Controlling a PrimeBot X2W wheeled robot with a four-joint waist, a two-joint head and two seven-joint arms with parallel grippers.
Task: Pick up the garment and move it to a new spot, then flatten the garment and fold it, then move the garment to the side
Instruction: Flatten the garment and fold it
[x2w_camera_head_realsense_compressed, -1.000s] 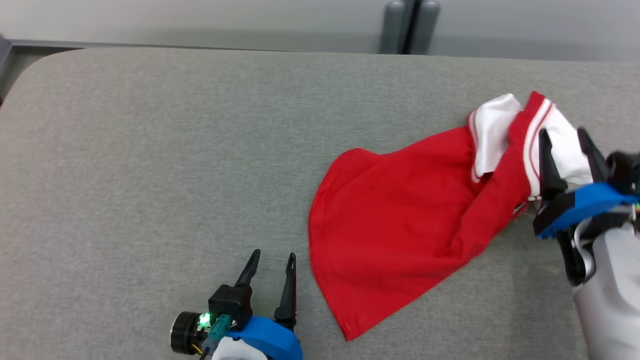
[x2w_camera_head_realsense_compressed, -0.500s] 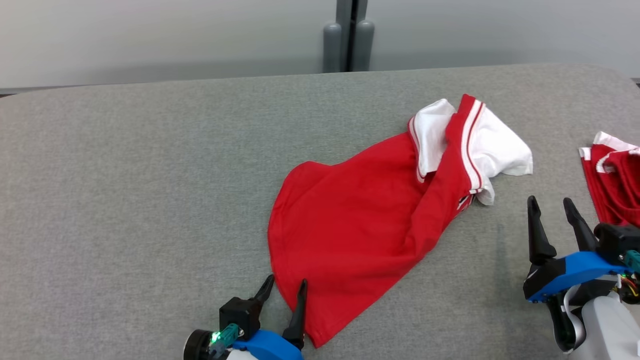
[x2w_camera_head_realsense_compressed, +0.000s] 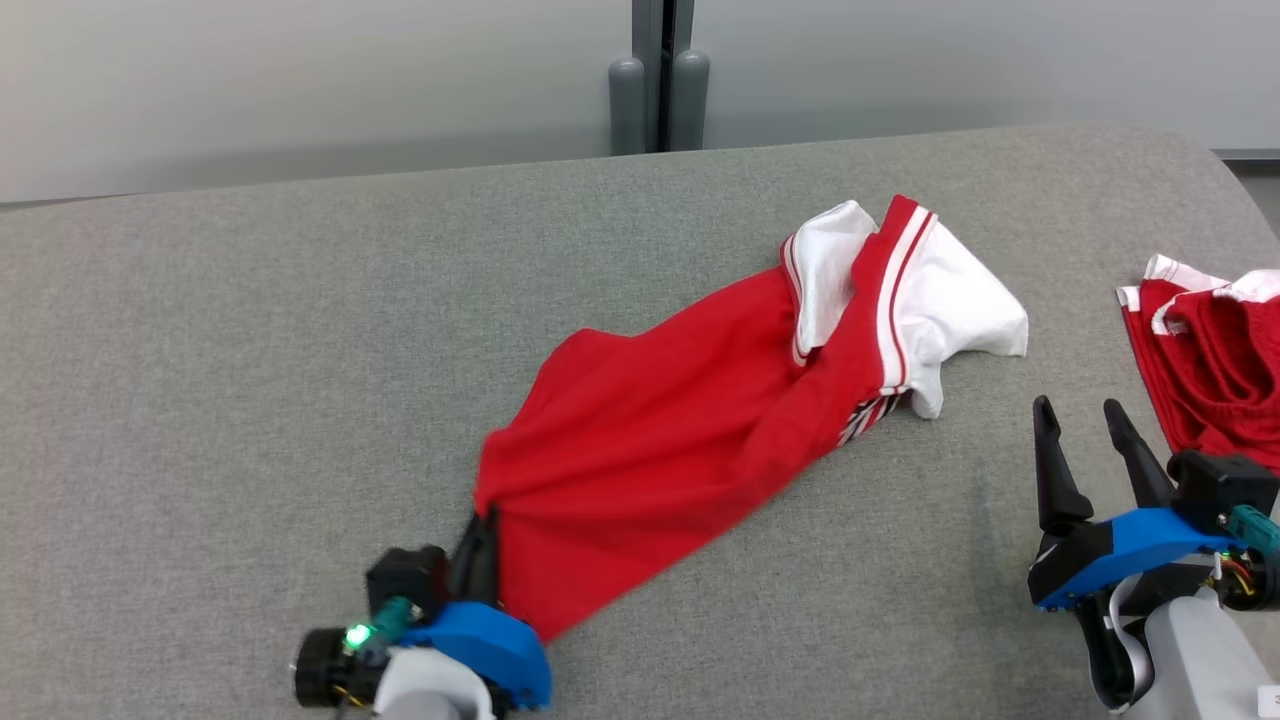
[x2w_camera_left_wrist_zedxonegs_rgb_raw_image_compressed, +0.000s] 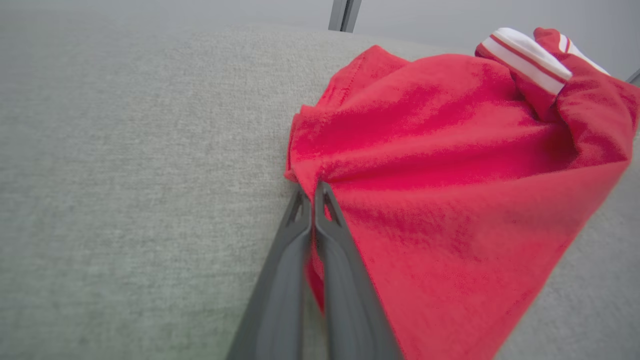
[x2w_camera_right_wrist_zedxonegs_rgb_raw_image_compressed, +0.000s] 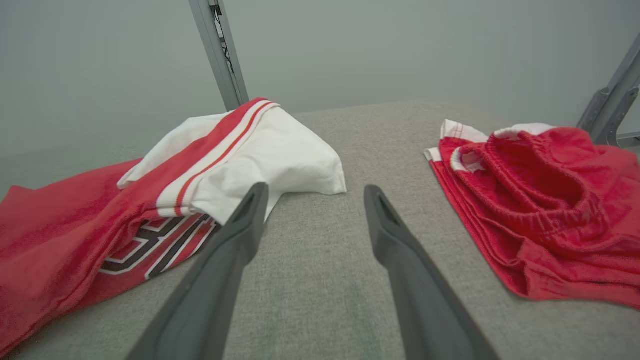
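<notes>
Left gripper (x2w_camera_head_realsense_compressed: 487, 520) was clamped shut on the hem edge of the red jersey (x2w_camera_head_realsense_compressed: 680, 440). The cloth bunched at its tips and trailed ahead and to the right over the grey table (x2w_camera_head_realsense_compressed: 250, 350). Right gripper (x2w_camera_head_realsense_compressed: 1075, 405) had its fingers wide apart and held nothing, with the jersey's white sleeve ahead-left and red shorts (x2w_camera_head_realsense_compressed: 1215, 360) ahead-right. The right wrist view gave the jersey's black-and-white lettering (x2w_camera_right_wrist_zedxonegs_rgb_raw_image_compressed: 150, 245) clearly; the head view caught just a sliver.

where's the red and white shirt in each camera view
Head view: shirt at centre, running lower left to upper right.
Left wrist view: shirt across the right half, edge pinched between the fingers of the left gripper.
Right wrist view: shirt at left.
Shared landmark: its white striped sleeve.
</notes>
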